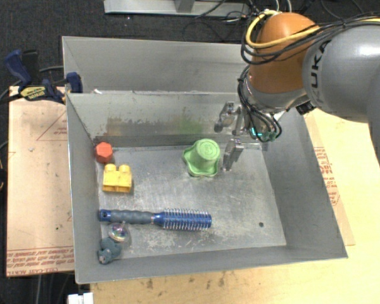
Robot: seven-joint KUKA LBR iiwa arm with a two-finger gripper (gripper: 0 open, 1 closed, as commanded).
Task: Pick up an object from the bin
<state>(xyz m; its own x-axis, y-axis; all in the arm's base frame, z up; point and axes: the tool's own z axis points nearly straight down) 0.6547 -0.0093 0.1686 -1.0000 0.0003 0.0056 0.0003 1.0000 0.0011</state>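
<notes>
While the claw (231, 149) hangs at three o'clock of the green cup (202, 158), just beside it, I cannot tell if it is apart or together. The green cup stands near twelve o'clock on the bin (247, 201), whose grey floor is scratched. Dark carpet (25, 18) and cables (225, 6) lie behind.

Robot lab, probably a research test cell.
An industrial arm (351, 68) is hanging over the right edge of a grey metal bin (177, 45); loose cables (231, 10) are trailing across dark carpet (31, 11) beyond its far edge.
</notes>
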